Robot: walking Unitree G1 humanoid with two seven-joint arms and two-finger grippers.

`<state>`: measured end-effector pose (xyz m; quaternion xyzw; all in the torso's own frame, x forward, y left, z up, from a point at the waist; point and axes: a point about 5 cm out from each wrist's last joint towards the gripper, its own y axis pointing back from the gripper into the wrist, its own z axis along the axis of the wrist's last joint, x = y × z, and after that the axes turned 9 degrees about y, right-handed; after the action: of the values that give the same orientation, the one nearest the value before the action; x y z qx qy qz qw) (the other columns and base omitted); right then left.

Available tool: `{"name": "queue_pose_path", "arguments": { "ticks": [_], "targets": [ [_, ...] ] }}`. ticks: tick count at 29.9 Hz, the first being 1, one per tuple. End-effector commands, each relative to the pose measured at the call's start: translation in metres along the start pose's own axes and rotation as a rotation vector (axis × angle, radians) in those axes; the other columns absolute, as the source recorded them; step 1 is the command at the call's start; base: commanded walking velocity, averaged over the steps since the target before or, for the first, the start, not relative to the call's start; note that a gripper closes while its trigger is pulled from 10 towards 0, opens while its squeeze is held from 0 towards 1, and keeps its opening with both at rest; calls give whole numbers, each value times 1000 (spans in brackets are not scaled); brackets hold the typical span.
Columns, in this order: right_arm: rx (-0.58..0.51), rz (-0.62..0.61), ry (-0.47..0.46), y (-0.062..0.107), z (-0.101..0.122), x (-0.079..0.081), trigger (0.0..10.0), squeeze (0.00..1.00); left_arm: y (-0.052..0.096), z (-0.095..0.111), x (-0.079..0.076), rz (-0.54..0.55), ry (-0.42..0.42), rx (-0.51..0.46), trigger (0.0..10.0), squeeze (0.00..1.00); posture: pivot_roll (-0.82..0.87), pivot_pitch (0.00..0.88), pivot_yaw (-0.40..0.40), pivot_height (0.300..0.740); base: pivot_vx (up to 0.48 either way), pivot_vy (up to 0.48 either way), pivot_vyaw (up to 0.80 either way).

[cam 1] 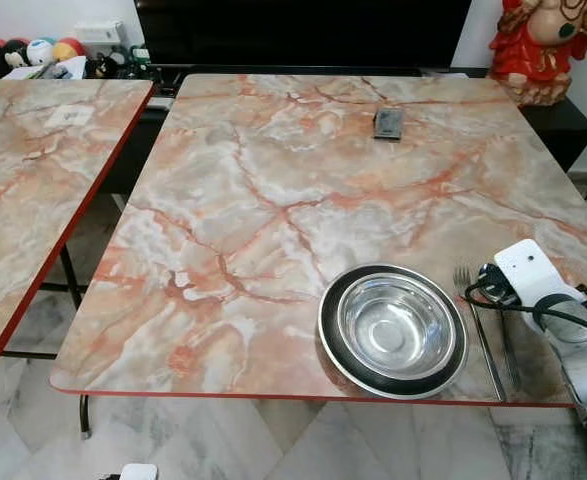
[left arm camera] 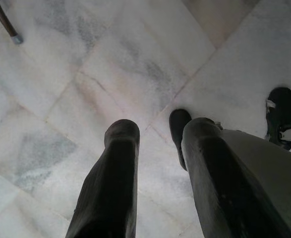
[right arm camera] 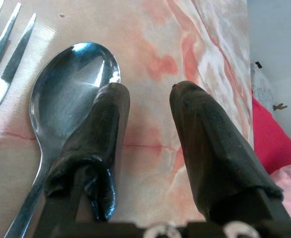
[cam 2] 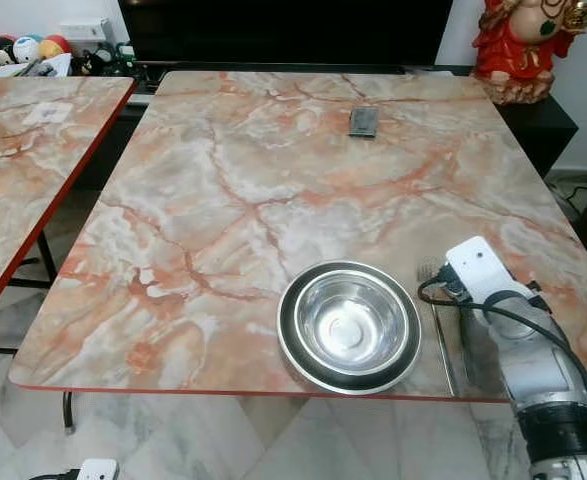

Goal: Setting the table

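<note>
Marble table (cam 1: 273, 200) holds spoon (right arm camera: 66, 99) just beside parted right gripper (right arm camera: 147, 106).

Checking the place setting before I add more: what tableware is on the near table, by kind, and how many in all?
Bowl: 1, steel, nested in the plate
Plate: 1, dark-rimmed, under the bowl
Fork: 1, beside the plate
Spoon: 1, beside the fork, under the right claw
Total: 4
Also on the table, not tableware: 1 small dark flat object at the far side.
</note>
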<state>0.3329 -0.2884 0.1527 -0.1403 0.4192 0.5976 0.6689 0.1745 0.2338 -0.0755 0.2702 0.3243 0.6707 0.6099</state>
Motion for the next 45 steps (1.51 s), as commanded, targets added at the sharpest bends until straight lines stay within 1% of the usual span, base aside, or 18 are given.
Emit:
{"name": "queue_pose_path", "arguments": {
  "ticks": [1, 2, 4, 5, 6, 8, 9, 11, 12, 14, 15, 16, 17, 24, 26, 38, 41, 45],
  "targets": [
    [-23, 2, -19, 1, 4, 0, 10000, 0, 3, -9, 4, 4, -20, 44, 10000, 0, -52, 188, 23, 740, 0, 0, 0],
    [-26, 2, -21, 1, 5, 1, 10000, 0, 3, -9, 4, 4, -19, 45, 10000, 0, -52, 188, 23, 740, 0, 0, 0],
    [-84, -43, -90, 2, 11, -3, 10000, 0, 3, -10, 4, 4, -18, 44, 10000, 0, -52, 189, 23, 740, 0, 0, 0],
    [-145, -102, -166, 4, 18, -8, 10000, 0, 3, -10, 5, 4, -17, 45, 10000, 0, -52, 189, 23, 740, 0, 0, 0],
    [-145, -102, -166, 4, 18, -8, 10000, 0, 3, -10, 5, 4, -17, 45, 10000, 0, -52, 189, 23, 740, 0, 0, 0],
    [-237, -187, -347, 8, 23, -14, 10000, 0, 3, -10, 5, 5, -19, 45, 10000, 0, -55, 187, 21, 740, 0, 0, 0],
    [-247, -198, -363, 8, 24, -14, 10000, 0, 3, -10, 5, 5, -19, 45, 10000, 0, -51, 186, 21, 740, 0, 0, 0],
    [-280, -202, -448, 12, 23, -8, 10000, 0, 3, -10, 5, 8, -16, 41, 10000, 0, -51, 186, 21, 740, 0, 0, 0],
    [-280, -202, -448, 12, 23, -8, 10000, 0, 3, -10, 5, 8, -16, 41, 10000, 0, -51, 186, 21, 740, 0, 0, 0],
    [-322, -217, -526, 17, 24, -3, 10000, 0, 3, -10, 5, 11, -13, 37, 10000, 0, -49, 174, 22, 740, 0, 0, 0],
    [-322, -217, -526, 17, 24, -3, 10000, 0, 3, -10, 5, 11, -13, 37, 10000, 0, -49, 174, 22, 740, 0, 0, 0],
    [-347, -235, -629, 20, 24, 1, 10000, 0, 3, -9, 6, 14, -11, 34, 10000, 0, -59, 167, 26, 740, 0, 0, 0],
    [-358, -233, -676, 21, 24, 6, 10000, 0, 3, -9, 6, 16, -11, 31, 10000, 0, -61, 165, 26, 740, 0, 0, 0],
    [-484, -167, -699, 32, 32, 24, 10000, 0, 4, -9, 7, 27, 7, 18, 10000, 0, -58, 127, 29, 740, 0, 0, 0],
    [-487, -152, -676, 31, 28, 27, 10000, 0, 4, -9, 7, 38, 20, 17, 10000, 0, -62, 109, 30, 740, 0, 0, 0],
    [-471, -165, -715, 25, 26, 39, 10000, 0, 1, -3, 3, 42, 38, 6, 10000, 0, -66, 0, 29, 740, 0, 0, 0],
    [-470, -163, -714, 24, 27, 42, 10000, 0, 0, -3, 3, 42, 39, 6, 10000, 0, -63, 0, 29, 740, 0, 0, 0],
    [-477, -121, -712, 21, 33, 54, 10000, 0, 0, -2, 1, 51, 52, 8, 10000, 0, -55, 0, 22, 740, 0, 0, 0]
  ]
}}
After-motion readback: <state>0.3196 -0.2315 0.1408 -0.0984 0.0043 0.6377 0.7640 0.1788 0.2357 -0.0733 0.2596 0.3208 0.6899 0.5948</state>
